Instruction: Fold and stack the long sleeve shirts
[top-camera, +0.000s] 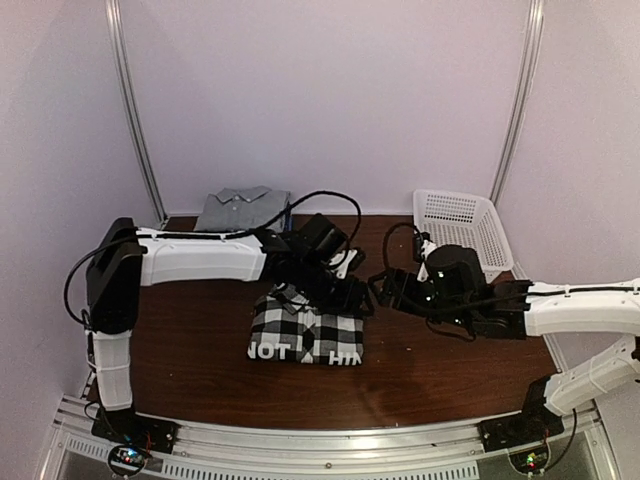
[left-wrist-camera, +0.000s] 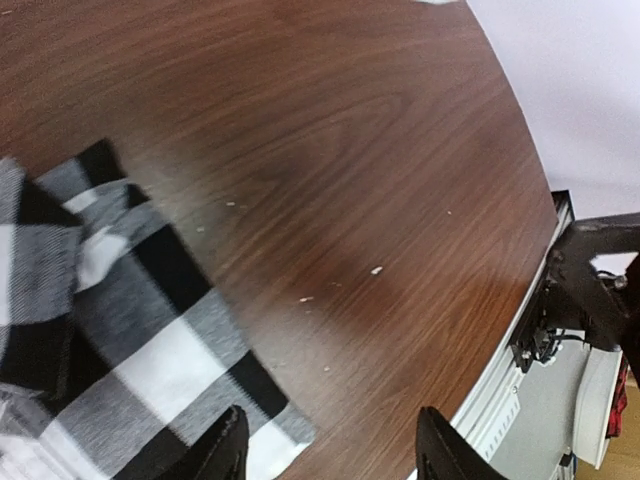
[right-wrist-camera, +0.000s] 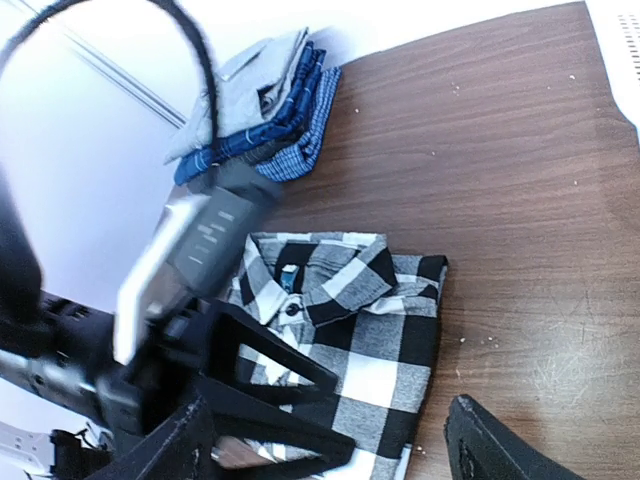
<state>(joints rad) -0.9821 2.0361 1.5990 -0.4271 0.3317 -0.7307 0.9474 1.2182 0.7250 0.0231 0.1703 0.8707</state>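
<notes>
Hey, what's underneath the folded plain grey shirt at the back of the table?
Beneath the plain grey collared shirt, edges of folded blue and blue-checked shirts show. Their tops are covered, so the count is unclear.

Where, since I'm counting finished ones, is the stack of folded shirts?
In the top view the stack of folded shirts sits at the far edge of the table, left of centre, beyond the black-and-white check shirt.

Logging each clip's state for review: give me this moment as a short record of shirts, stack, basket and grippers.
checked shirt: folded, flat at the table centre
stack: folded shirts, back left, grey one on top
basket: white, back right
left gripper: open, over the checked shirt's edge, holding nothing
right gripper: open, beside it on the right, holding nothing
</notes>
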